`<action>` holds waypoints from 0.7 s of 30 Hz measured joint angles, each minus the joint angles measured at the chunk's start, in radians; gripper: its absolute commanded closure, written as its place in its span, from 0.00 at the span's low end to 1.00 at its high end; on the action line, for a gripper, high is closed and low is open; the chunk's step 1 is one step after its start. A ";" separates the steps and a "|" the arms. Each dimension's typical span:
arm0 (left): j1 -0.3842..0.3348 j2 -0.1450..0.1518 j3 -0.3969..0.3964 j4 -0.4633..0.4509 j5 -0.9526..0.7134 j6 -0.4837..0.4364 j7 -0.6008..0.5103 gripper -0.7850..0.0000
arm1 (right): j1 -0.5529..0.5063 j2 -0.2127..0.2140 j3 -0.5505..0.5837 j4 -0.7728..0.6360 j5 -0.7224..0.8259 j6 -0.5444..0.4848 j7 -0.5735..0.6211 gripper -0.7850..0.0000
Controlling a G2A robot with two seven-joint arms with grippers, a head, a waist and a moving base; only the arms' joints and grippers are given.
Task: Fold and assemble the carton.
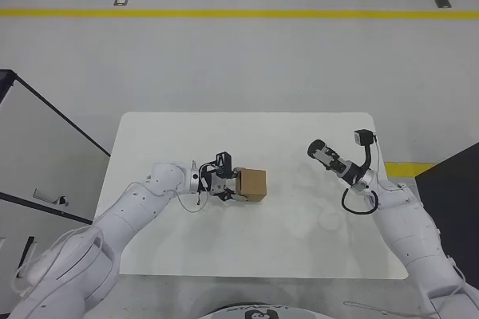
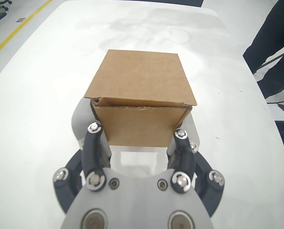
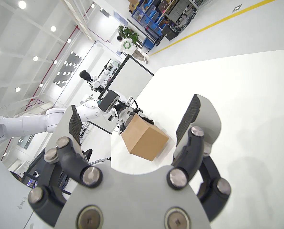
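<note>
Now I see the carton (image 1: 254, 185) about in the middle of the desk (image 1: 184, 255), folded into a closed brown box. It seems to rest on the desk surface. My left gripper (image 1: 226, 182) holds it at the end that faces the left edge of the desk. In the left wrist view its two fingers (image 2: 81, 120) sit one on each side of the carton (image 2: 139, 82), against the side walls close to the nearest wall. The top flap (image 2: 142, 72) goes a little over that wall, and under its edge there is a thin gap where the corrugated edge is visible. One corner of the flap looks slightly crushed.

My right gripper (image 1: 314, 148) hangs above the desk between the carton and the right edge, well apart from the carton. In the right wrist view its ribbed pads (image 3: 194, 110) stand wide apart and hold nothing. Farther off between them I can see the carton (image 3: 144, 141) with the left gripper (image 3: 125, 120) on it.
</note>
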 measured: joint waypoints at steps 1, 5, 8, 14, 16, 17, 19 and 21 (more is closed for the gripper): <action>-0.003 -0.003 0.003 0.009 0.002 0.000 0.004 0.91 | 0.000 0.000 0.000 0.000 0.000 0.000 0.000 0.00; -0.013 -0.018 0.017 0.049 0.010 0.000 0.024 0.84 | 0.000 0.000 0.000 0.000 0.000 0.000 0.000 0.00; -0.019 -0.028 0.026 0.076 0.014 0.000 0.035 0.77 | 0.000 0.000 0.000 0.000 0.000 0.000 0.000 0.00; -0.028 -0.044 0.040 0.117 0.023 0.004 0.060 0.51 | 0.000 0.000 0.000 0.000 0.000 0.000 0.000 0.00; -0.031 -0.047 0.043 0.127 0.026 0.005 0.068 0.29 | 0.000 0.000 0.000 0.000 0.000 0.000 0.000 0.00; -0.032 -0.049 0.045 0.133 0.027 0.005 0.075 0.15 | 0.000 0.000 0.000 0.000 0.000 0.000 0.000 0.00; -0.034 -0.052 0.047 0.142 0.032 0.004 0.085 0.00 | 0.000 0.000 0.000 0.000 0.000 0.000 0.000 0.00; -0.036 -0.054 0.050 0.152 0.037 0.003 0.095 0.00 | 0.000 0.000 0.000 0.000 0.000 0.000 0.000 0.00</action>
